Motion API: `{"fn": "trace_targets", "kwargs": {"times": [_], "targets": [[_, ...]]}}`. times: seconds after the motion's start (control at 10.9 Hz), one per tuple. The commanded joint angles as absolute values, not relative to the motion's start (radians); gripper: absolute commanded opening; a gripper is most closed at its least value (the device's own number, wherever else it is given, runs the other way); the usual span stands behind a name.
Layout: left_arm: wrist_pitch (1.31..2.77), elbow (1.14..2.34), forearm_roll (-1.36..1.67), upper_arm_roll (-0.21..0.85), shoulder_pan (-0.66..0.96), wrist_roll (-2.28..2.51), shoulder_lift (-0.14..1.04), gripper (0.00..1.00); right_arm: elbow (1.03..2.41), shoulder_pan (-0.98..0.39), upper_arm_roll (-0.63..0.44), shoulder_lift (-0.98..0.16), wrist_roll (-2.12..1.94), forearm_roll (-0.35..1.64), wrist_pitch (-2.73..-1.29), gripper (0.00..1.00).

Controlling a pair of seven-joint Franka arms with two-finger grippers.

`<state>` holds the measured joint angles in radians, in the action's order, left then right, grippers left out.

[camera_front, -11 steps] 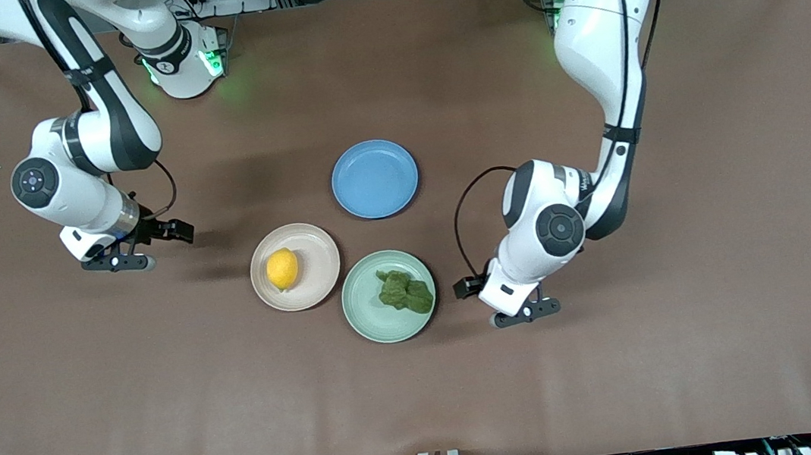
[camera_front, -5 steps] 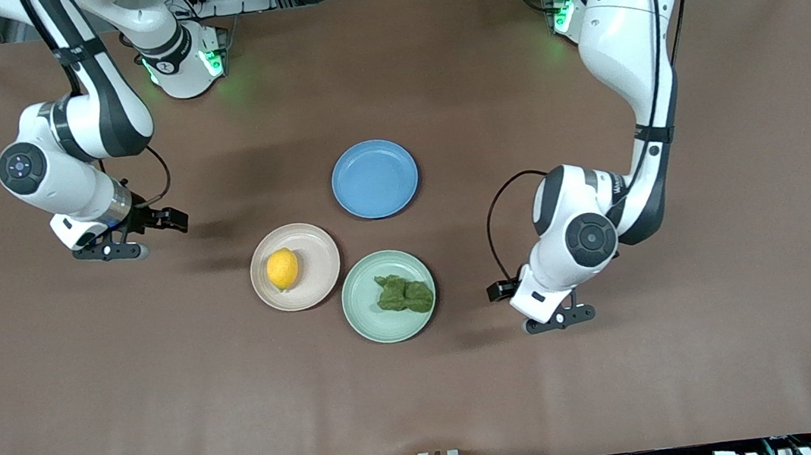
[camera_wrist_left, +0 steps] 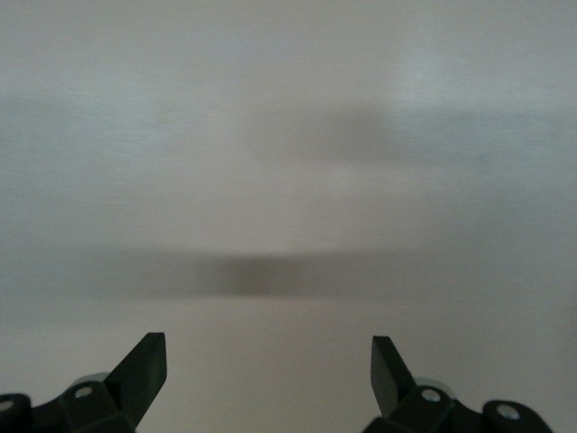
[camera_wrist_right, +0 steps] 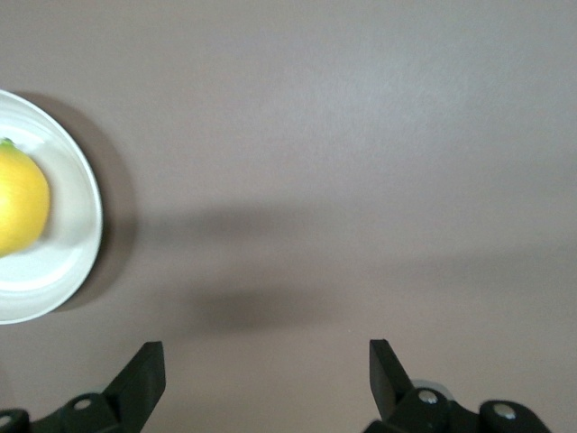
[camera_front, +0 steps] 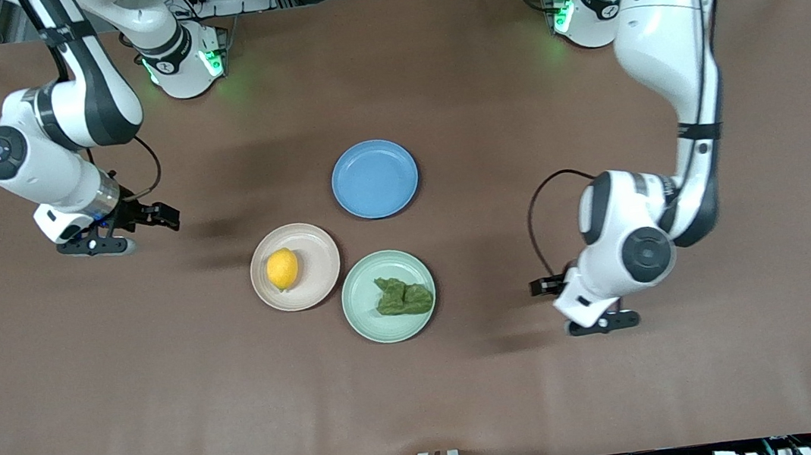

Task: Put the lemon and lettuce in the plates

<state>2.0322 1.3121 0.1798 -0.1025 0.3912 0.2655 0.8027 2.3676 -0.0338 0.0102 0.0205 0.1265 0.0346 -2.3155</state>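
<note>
Lemon [camera_wrist_right: 20,200] and beige-pink plate [camera_wrist_right: 81,230]: both cut by the right wrist view's edge. Desk [camera_wrist_left: 288,135] in left wrist view: blurred to grey streaks. Both claws: bodies cut off, only fingertips [camera_wrist_left: 144,365] showing.

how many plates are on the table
3. The blue plate lies bare, farthest from the front camera. The beige-pink plate holds the lemon. The mint green plate, nearest that camera, holds the lettuce. None seems hidden.
</note>
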Motion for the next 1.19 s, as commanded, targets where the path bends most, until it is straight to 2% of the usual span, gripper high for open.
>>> {"fn": "trace_targets", "kwargs": {"times": [0.0, 0.46, 0.73, 1.1], "targets": [[1.951, 1.331, 0.080, -0.097, 0.321, 0.206, 0.761, 1.00, 2.318, -0.009, 0.014, 0.093, 0.132, 0.018, -2.216, 1.00], [1.830, 1.342, 0.063, -0.095, 0.244, 0.137, 0.661, 1.00, 2.068, 0.011, 0.015, 0.110, 0.132, 0.018, -1.883, 1.00], [1.757, 1.348, 0.066, -0.094, 0.232, 0.135, 0.559, 1.00, 1.851, 0.031, 0.015, 0.100, 0.133, 0.017, -1.673, 1.00], [1.682, 1.348, 0.071, -0.094, 0.226, 0.135, 0.434, 1.00, 1.639, 0.035, 0.015, 0.095, 0.135, 0.015, -1.534, 1.00]]}}
